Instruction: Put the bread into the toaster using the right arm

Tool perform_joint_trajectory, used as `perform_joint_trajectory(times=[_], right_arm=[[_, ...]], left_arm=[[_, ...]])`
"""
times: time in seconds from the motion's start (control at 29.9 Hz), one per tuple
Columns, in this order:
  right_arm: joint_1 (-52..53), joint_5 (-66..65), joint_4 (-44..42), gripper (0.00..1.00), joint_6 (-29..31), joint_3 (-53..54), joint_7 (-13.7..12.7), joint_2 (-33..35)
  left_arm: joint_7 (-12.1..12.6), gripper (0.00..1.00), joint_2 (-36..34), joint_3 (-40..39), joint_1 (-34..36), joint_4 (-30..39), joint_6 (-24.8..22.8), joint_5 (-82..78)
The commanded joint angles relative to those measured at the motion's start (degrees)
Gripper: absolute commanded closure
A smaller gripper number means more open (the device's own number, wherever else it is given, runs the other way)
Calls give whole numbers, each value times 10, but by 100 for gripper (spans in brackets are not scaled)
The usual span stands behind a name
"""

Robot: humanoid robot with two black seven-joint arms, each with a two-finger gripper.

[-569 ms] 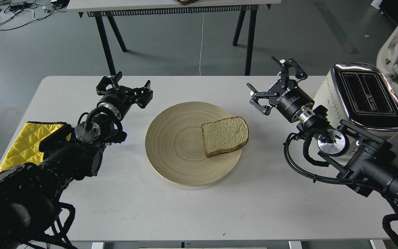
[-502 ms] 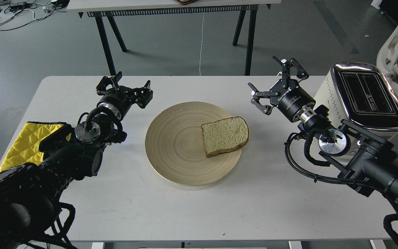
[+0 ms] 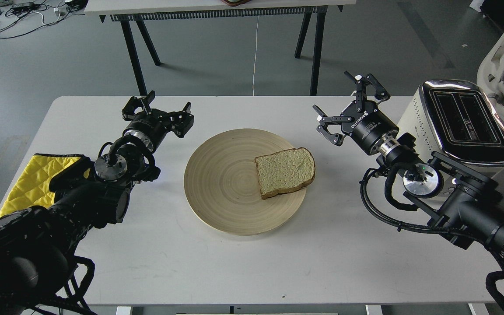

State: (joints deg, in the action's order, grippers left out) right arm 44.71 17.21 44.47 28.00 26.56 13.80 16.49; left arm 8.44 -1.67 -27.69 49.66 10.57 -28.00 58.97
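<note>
A slice of pale tan bread (image 3: 285, 171) with a brown crust lies flat on the right side of a round wooden plate (image 3: 221, 183) in the middle of the white table (image 3: 252, 271). The cream-white toaster (image 3: 462, 124) with a chrome top and two empty slots stands at the table's right edge. My right gripper (image 3: 348, 105) is open and empty, up and to the right of the bread, left of the toaster. My left gripper (image 3: 158, 111) is open and empty, left of the plate.
A yellow quilted cloth (image 3: 33, 179) lies at the table's left edge, under my left arm. A second table (image 3: 217, 13) stands behind, across the grey floor. A white chair (image 3: 503, 57) is at the far right behind the toaster.
</note>
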Motion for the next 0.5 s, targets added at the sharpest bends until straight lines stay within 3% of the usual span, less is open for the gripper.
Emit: perform_joint_trajectory(times=[0.0, 0.23, 0.47], right_arm=[[15, -5, 0, 0, 0, -2, 0, 14], [76, -75, 1, 0, 0, -5, -2, 50], [97, -204, 58, 0, -97, -12, -3, 84]], left_arm=[[0, 0, 0, -1, 0, 0, 0, 0], [0, 0, 0, 0, 0, 1, 0, 0], [0, 0, 0, -1, 0, 0, 0, 0]])
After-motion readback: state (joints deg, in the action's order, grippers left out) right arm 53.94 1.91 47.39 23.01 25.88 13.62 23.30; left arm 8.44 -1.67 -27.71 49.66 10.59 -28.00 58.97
